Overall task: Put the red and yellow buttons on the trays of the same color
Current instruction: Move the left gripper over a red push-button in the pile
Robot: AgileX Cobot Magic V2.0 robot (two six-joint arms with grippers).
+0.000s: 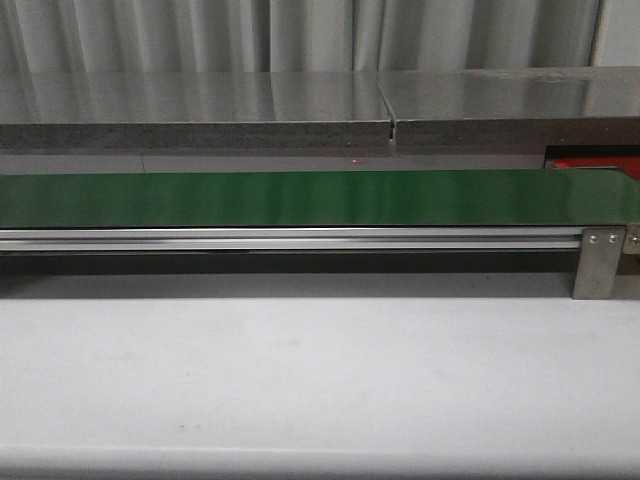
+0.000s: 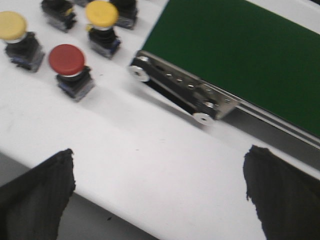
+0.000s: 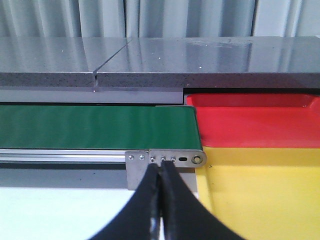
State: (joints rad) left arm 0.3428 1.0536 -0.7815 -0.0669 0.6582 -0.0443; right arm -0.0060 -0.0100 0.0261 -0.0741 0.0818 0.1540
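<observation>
The buttons sit in a loose group on the white table (image 2: 150,165), seen only from the left wrist camera: a red button (image 2: 67,59) on a dark base, a yellow button (image 2: 12,25) next to it, and another yellow button (image 2: 101,13) closer to the end of the green belt (image 2: 240,55). Two more dark bases at the picture's edge are cut off, so their cap colours cannot be told. All the buttons stand upright on the table, off the belt and apart from one another.

The trays lie past the right end of the belt. The right wrist camera shows the red tray (image 3: 255,122) on the far side and the yellow tray (image 3: 260,195) on the near side, edge to edge, both cropped at the right. In the front view only a sliver of the red tray (image 1: 590,163) shows, behind the belt (image 1: 300,198).

The left gripper (image 2: 160,195) is spread wide and holds nothing; only its two dark fingertips (image 2: 40,195) show, over the table's near edge. The right gripper (image 3: 161,172) is pressed closed with nothing between its fingers, by the belt's end bracket (image 3: 165,159).
</observation>
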